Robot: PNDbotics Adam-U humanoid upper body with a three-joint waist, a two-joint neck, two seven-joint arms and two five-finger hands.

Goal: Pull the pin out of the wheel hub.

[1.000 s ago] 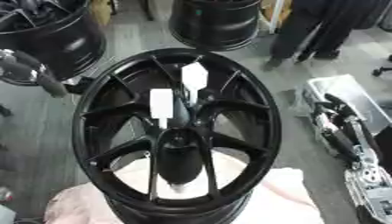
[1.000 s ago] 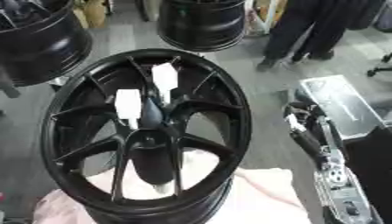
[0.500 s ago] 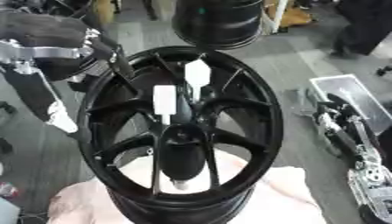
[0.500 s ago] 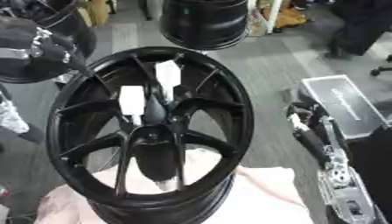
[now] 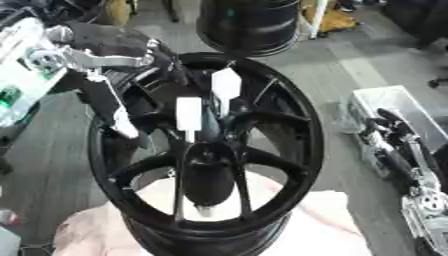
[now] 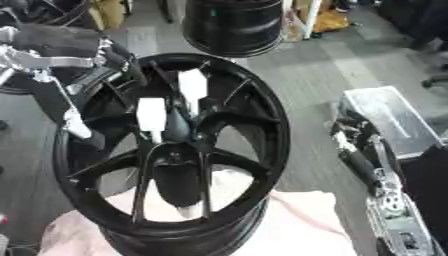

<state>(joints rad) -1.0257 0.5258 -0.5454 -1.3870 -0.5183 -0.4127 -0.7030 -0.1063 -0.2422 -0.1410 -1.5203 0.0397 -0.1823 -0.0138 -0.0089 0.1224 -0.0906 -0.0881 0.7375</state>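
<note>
A black wheel hub (image 5: 304, 150) lies flat on a pale cloth, spokes up. Two white pins stand upright near its centre: one pin (image 5: 188, 114) on the left, the other pin (image 5: 226, 84) a little further back. My left hand (image 5: 103, 46), black with silver parts, hangs over the wheel's back-left rim. Its long fingers (image 5: 112, 107) point mostly sideways, to the right, over the wheel, left of the nearer pin and apart from it. They hold nothing. My right hand (image 6: 360, 156) rests open by the right edge, away from the wheel.
A second black wheel (image 5: 249, 25) stands on the floor behind the hub. A grey case (image 6: 389, 115) lies at the right beside my right arm. The pale cloth (image 5: 328, 220) spreads under the hub's front. More dark wheels sit at the upper left.
My left arm has come in from the upper left and moved down and right, so its hand now hangs over the wheel's left rim. The right hand and both pins have stayed put.
</note>
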